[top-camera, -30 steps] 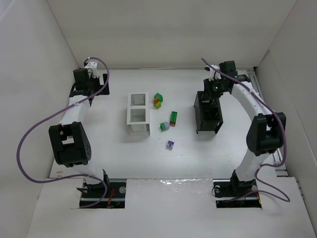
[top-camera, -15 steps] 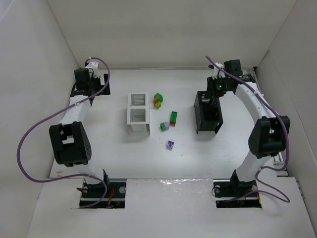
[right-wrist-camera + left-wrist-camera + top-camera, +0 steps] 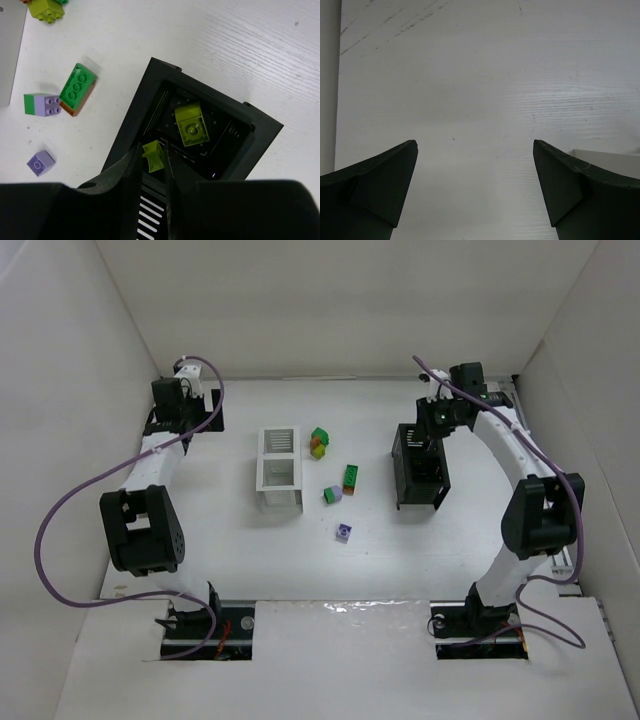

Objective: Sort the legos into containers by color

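My right gripper (image 3: 153, 156) is shut on a small yellow-green brick (image 3: 155, 156) and holds it above the black box (image 3: 127, 125). Another yellow-green brick (image 3: 192, 125) lies in the box's far compartment. In the top view the right gripper (image 3: 432, 432) hangs over the black box (image 3: 420, 467). Loose on the table are a green-on-orange brick (image 3: 77, 89), a green and lavender brick (image 3: 42, 104), a lavender brick (image 3: 40, 163) and a green, yellow and orange cluster (image 3: 319, 442). The white box (image 3: 279, 469) stands left of them. My left gripper (image 3: 475, 190) is open and empty at the far left (image 3: 172, 400).
White walls enclose the table on the left, back and right. A purple cable loops from each arm. A corner of the white box (image 3: 607, 155) shows at the right edge of the left wrist view.
The right arm has shifted slightly toward the back right over the black box, the brick still held. The left arm has barely moved.
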`<state>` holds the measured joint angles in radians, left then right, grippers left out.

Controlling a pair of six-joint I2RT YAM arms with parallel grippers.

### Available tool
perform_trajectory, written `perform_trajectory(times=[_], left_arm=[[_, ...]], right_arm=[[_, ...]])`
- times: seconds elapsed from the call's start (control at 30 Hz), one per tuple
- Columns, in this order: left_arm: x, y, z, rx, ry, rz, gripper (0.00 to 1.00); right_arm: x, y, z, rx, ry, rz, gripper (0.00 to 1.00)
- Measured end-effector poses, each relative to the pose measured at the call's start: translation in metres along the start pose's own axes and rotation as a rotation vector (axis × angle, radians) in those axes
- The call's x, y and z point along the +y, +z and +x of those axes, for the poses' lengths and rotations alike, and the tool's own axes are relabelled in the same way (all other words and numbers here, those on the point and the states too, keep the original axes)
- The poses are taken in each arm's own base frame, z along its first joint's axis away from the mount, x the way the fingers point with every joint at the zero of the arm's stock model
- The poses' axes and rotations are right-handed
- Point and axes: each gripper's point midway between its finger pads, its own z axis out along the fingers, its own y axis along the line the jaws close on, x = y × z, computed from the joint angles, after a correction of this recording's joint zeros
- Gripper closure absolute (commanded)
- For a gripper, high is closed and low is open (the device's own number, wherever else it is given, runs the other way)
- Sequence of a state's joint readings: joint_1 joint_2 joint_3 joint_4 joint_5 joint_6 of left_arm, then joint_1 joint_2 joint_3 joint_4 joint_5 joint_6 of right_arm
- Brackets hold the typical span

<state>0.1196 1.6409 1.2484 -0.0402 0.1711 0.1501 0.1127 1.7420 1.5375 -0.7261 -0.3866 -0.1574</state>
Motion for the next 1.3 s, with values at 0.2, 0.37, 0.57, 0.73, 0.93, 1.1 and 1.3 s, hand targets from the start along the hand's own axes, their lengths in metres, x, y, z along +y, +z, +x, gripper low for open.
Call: perform_trajectory(times=[0.2, 0.37, 0.57, 0.73, 0.93, 1.1, 1.3], left_arm=[[0.0, 0.001, 0.004, 0.004, 0.006, 0.001, 0.01], [-0.001, 0.002, 0.004, 0.002, 0.018, 0.008, 0.01], [-0.017, 0.001, 0.005, -0.015, 0.141, 0.12, 0.01], [-0.049, -0.007, -0.023, -0.07, 0.27, 0.228, 0.01], [-0.084, -0.03, -0.053, -0.144, 0.344, 0.374, 0.04], [-0.134, -0.052, -0.087, -0.185, 0.419, 0.454, 0.12], [-0.261, -0.078, -0.115, -0.206, 0.564, 0.596, 0.26]], right_arm=[[0.001, 0.003, 0.005, 0.014, 0.0, 0.004, 0.99], [-0.001, 0.004, 0.007, 0.021, -0.004, 0.021, 0.64], [0.002, 0.003, 0.006, 0.021, -0.019, 0.034, 0.49], [0.021, -0.011, -0.009, -0.036, -0.087, 0.0, 0.51], [0.11, -0.039, -0.077, -0.243, -0.597, -0.161, 0.57], [0.127, -0.026, -0.118, -0.323, -0.793, -0.22, 0.57], [0.07, 0.026, -0.069, -0.146, -0.632, -0.209, 0.56]])
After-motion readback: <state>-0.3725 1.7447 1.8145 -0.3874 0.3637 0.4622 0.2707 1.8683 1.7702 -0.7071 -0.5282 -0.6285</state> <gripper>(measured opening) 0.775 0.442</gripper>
